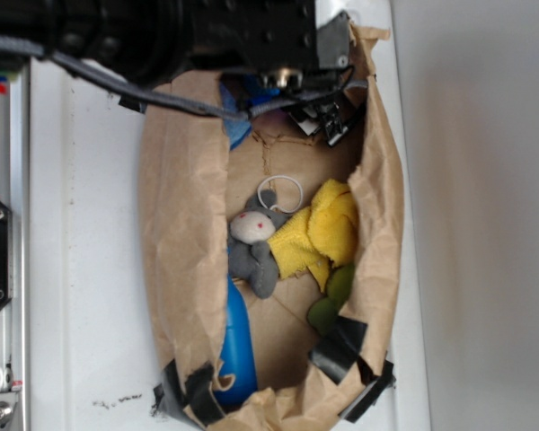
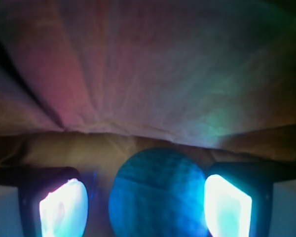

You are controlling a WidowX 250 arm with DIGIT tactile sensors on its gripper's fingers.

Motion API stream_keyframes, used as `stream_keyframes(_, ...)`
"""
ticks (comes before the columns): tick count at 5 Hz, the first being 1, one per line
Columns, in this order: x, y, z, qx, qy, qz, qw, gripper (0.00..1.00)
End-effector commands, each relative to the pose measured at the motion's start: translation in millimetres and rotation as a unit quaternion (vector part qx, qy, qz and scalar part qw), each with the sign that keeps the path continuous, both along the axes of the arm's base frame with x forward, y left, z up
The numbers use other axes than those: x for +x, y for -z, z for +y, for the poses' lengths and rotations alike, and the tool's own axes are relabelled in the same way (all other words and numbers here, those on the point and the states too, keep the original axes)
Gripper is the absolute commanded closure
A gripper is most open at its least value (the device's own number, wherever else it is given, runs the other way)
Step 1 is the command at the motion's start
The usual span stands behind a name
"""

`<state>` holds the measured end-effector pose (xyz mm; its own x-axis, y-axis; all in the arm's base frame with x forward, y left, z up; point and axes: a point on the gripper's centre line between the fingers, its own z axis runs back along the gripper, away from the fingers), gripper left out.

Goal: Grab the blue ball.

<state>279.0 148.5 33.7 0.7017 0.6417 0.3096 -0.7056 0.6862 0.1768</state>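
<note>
In the wrist view the blue ball (image 2: 158,195) fills the lower middle, a round teal sphere lying on brown paper. My gripper (image 2: 145,207) is open around it. The left finger pad (image 2: 64,210) stands a small gap away from the ball, and the right pad (image 2: 227,205) is right beside it. In the exterior view my gripper (image 1: 328,117) reaches down into the top end of the brown paper bag (image 1: 184,224). There the arm hides the ball.
Lower in the bag lie a grey plush toy (image 1: 251,247), a yellow cloth (image 1: 328,229), a white ring (image 1: 280,193), a green item (image 1: 332,301) and a tall blue bottle (image 1: 236,346). A blue sponge corner (image 1: 238,130) shows beside the arm. The bag's wall (image 2: 153,74) rises just ahead.
</note>
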Motion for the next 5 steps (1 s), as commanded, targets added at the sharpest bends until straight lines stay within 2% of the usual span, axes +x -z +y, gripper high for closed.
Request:
stream_keyframes(1, -6.3, -16.3, 7.7, -0.017, 0.007, -0.022, 1.000, 1.00)
stream_keyframes(2, -9.9, -23.2, 7.2, -0.031, 0.015, -0.023, 0.999, 1.00)
stream_keyframes(4, -15.7, -33.3, 0.6, -0.043, 0.018, -0.030, 0.998, 1.00)
stream_keyframes(5, -17.6, -57.0, -16.2, -0.094, -0.028, -0.022, 0.995, 1.00)
